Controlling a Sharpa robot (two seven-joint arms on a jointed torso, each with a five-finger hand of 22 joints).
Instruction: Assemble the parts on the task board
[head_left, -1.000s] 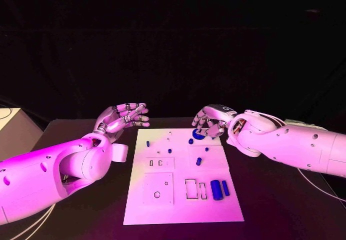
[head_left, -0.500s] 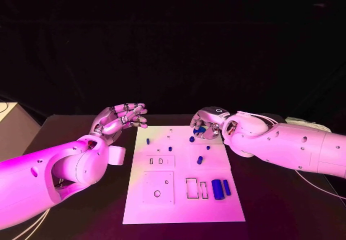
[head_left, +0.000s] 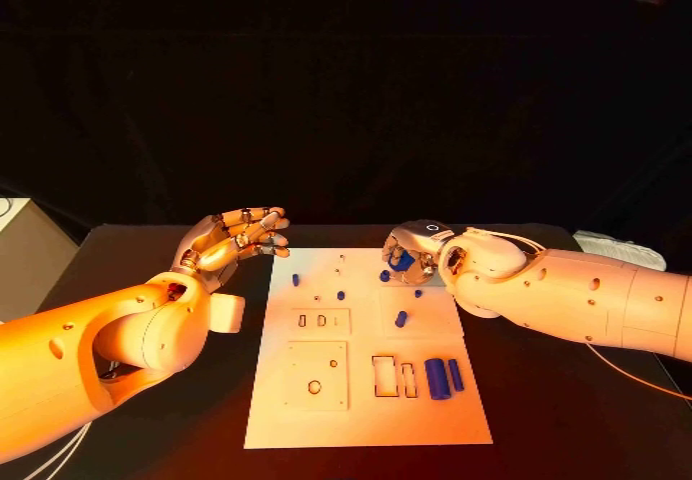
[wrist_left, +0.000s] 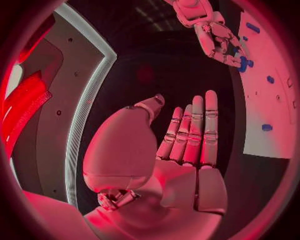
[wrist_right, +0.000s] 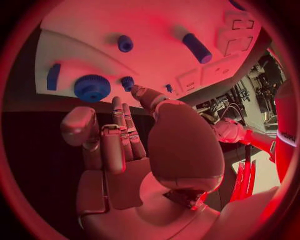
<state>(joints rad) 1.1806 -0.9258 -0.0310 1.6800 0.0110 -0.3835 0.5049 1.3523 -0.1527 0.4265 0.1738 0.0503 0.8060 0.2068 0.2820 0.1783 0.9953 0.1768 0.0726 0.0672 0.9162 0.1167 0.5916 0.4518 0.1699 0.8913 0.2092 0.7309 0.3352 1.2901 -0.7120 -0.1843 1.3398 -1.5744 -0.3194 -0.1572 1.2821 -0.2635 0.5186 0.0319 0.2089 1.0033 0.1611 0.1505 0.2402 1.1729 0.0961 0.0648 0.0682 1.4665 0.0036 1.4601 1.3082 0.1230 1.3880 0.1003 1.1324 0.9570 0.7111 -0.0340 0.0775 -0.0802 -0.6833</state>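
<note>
Head looks down; wrists share task board (head_left: 368, 345).

- Our left hand (head_left: 238, 240) is raised beside the far left corner of the board, holding nothing, its fingers (wrist_left: 194, 130) loosely bent and close together.
- Our right hand (head_left: 414, 255) hangs over the far right part of the board, empty, two of its fingers (wrist_right: 122, 132) sharply bent, the others straighter.

The right hand (head_left: 414, 255) was lowered and drawn in over the far end of the task board (head_left: 364, 420). The round blue part (wrist_right: 92, 87), earlier visible at its fingertips, still showed between its thumb and fingers.
</note>
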